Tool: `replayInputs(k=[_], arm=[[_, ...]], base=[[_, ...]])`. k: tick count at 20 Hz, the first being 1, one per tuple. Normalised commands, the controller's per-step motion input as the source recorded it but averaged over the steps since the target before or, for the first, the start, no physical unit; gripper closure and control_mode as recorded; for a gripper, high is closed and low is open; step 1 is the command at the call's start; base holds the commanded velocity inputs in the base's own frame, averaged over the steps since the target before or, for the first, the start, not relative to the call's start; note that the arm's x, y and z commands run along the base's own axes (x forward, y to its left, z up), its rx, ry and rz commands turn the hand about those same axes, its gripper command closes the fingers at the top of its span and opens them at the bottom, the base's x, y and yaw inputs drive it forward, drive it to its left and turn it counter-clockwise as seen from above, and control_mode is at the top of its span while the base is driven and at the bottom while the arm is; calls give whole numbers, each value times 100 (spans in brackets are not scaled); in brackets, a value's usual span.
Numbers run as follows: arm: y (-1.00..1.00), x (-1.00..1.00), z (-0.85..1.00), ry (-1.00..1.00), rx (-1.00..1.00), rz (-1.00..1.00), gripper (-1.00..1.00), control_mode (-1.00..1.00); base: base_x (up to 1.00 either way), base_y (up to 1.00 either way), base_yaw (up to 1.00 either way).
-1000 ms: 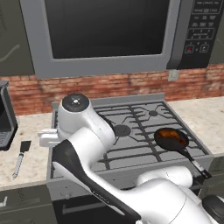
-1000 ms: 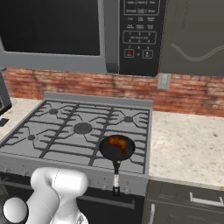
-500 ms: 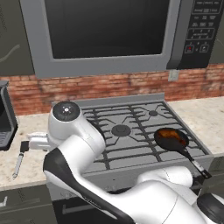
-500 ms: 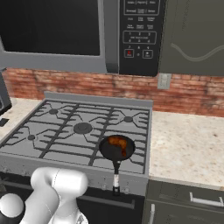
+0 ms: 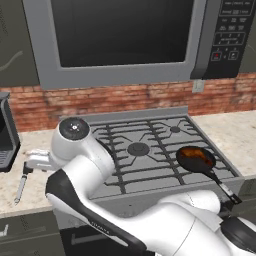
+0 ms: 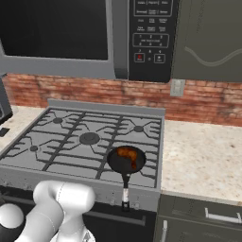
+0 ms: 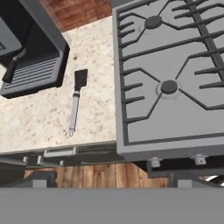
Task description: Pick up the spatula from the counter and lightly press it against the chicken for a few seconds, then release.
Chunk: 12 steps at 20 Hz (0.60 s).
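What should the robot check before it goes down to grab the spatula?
1. Gripper open: ok, jaws stand wide apart.
2. Spatula lying free on the counter, nothing on it: ok.
3. Gripper down at the spatula's handle: not ok, it hangs well above.
4. Room for the fingers beside the coffee machine: cannot tell; it stands close to the blade, not touching.
5. Chicken waiting in the pan on the stove: ok.
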Motion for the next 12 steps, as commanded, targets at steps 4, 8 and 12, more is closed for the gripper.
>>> replayInputs(k=[4, 8, 12], arm=[[23, 7, -14, 0, 0, 0, -100, -100], [23, 2, -3, 3, 0, 0, -100, -100], [19, 2, -1, 5, 0, 0, -100, -100]], base=[[0, 0, 0], [0, 0, 0], [0, 0, 0]])
